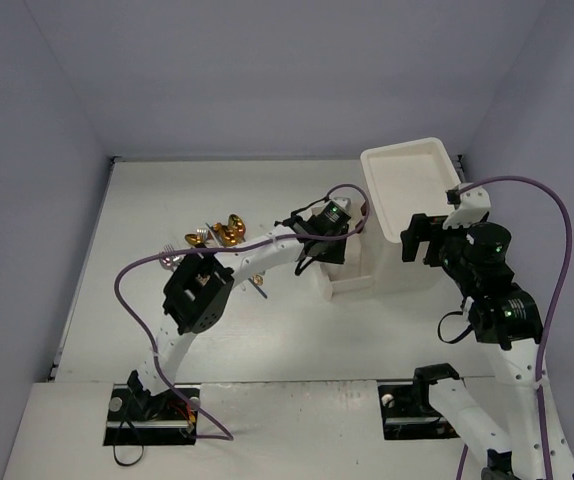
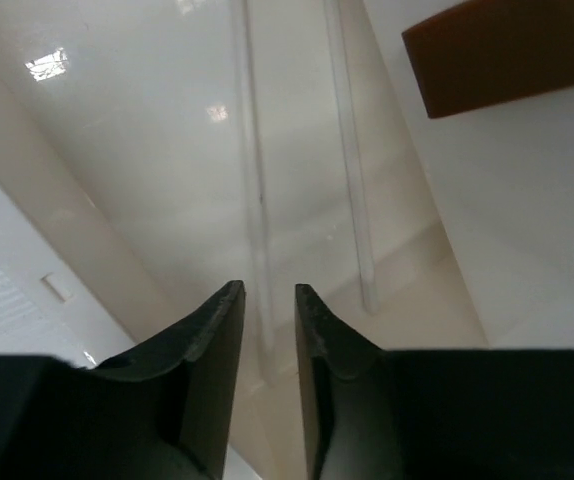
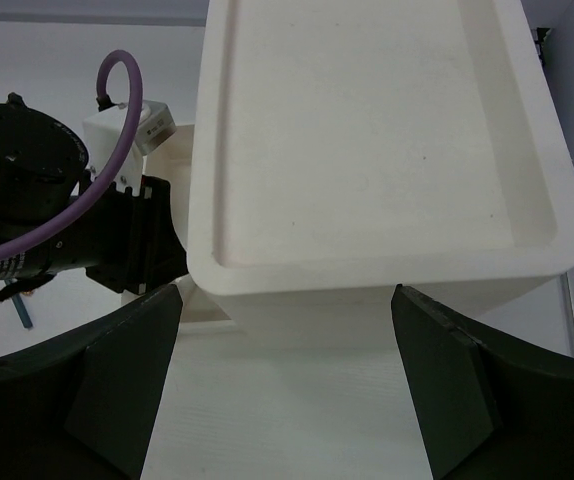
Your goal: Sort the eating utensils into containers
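– White plastic all round. What is the left tool doing?
– It is down inside a pulled-out drawer, jaws a little parted, grasping nothing as far as I can see. Two thin rods lie on the drawer floor. One runs toward the gap at 12 o'clock, though its near end is blurred.
– Anything close by?
– A brown handle at 2 o'clock.
– And the right tool?
– Released, fingers spread wide, facing a shallow white tray on top of the drawer unit. The left wrist crowds its 9 o'clock side.
– The other cutlery?
– Gold pieces are heaped on the bench, at 9 o'clock from the unit, partly behind the left arm.
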You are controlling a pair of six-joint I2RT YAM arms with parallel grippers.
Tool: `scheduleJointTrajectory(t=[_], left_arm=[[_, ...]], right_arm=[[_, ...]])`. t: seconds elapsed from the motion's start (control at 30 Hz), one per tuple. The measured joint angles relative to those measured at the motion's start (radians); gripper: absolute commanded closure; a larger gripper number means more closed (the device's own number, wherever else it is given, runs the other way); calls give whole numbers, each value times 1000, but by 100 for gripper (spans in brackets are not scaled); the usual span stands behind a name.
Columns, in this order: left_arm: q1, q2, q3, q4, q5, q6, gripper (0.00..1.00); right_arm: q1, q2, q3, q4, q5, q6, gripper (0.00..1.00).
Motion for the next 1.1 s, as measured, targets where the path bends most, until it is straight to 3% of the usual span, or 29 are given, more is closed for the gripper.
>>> scheduleJointTrajectory(t=[0.17, 0.33, 0.53, 0.8, 1.1], left_arm=[[-2, -98, -52, -50, -45, 1, 65], [13, -330, -211, -65, -147, -5, 62], [133, -569, -415, -71, -222, -57, 58], [290, -546, -628, -89, -243, -138, 55], [366, -488, -672, -52, -226, -164, 56]], right_arm=[[0, 8, 0, -1, 6, -4, 16], [0, 14, 0, -4, 10, -9, 16], [0, 30, 1, -4, 10, -14, 15], [0, 61, 4, -4, 10, -18, 15], [0, 65, 4, -3, 9, -17, 15]])
